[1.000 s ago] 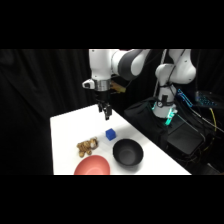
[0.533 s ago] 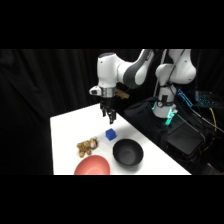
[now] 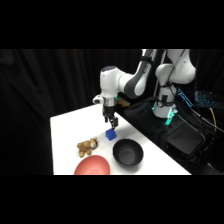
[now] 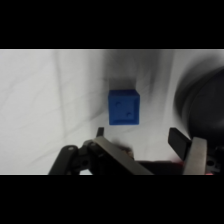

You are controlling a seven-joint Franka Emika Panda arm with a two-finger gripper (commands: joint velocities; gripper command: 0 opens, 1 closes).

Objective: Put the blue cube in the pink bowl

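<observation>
So the end effector (image 3: 112,123) is hanging right above the blue cube (image 3: 111,134), pointing straight down, with its tips close over the cube's top in the side view. From the wrist view the end effector (image 4: 142,136) has its two fingers (image 4: 179,140) spread wide with nothing between them, and the blue cube (image 4: 124,107) sits on the tabletop (image 4: 45,100) just past the gap, not touched by either one. You can make out a few small dimples on the cube's top face.

The cube is on the white tabletop (image 3: 70,129), roughly mid-table. Just beside it, toward the near edge, is the black bowl (image 3: 127,152), upright and with nothing visible inside; its dark rim (image 4: 200,100) also shows at the right of the wrist view. The pink bowl (image 3: 93,165) is next to the black one, at the front edge of the tabletop and partly cut off by the picture's bottom. A brown plush toy (image 3: 87,146) sits between the cube and the pink bowl, a bit off to the left, apart from both.

The white arm (image 3: 135,82) reaches in from its base at upper right, in front of a black curtain backdrop.
</observation>
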